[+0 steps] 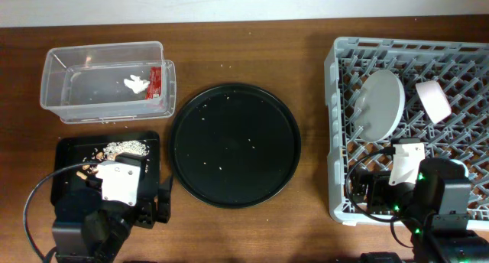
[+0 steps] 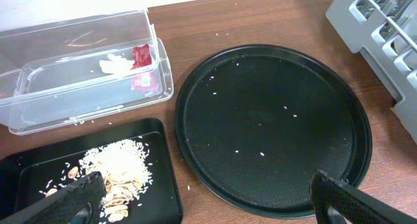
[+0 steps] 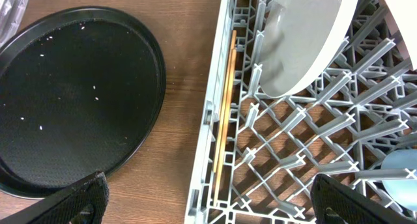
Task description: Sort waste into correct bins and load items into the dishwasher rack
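The grey dishwasher rack (image 1: pixel 336 133) holds the pale grey plate (image 1: pixel 380 102) on edge, the white-pinkish cup (image 1: pixel 433 99) and, in the right wrist view, the light-blue cup (image 3: pixel 399 185). The plate (image 3: pixel 306 42) stands above my open, empty right gripper (image 3: pixel 208 201), which hovers over the rack's left wall (image 3: pixel 202 159). The clear tub (image 1: pixel 69 83) holds the white tissue (image 1: pixel 135 84) and red wrapper (image 1: pixel 155 83). The small black tray (image 1: pixel 149 163) holds rice crumbs (image 1: pixel 126 147) and peanut shells (image 2: pixel 120 185). My left gripper (image 2: pixel 208 198) is open and empty by that tray.
The large round black tray (image 1: pixel 234 144) with a few rice grains lies in the middle. Thin wooden sticks (image 3: pixel 225 113) lie inside the rack along its left wall. Bare wood shows between the round tray and the rack.
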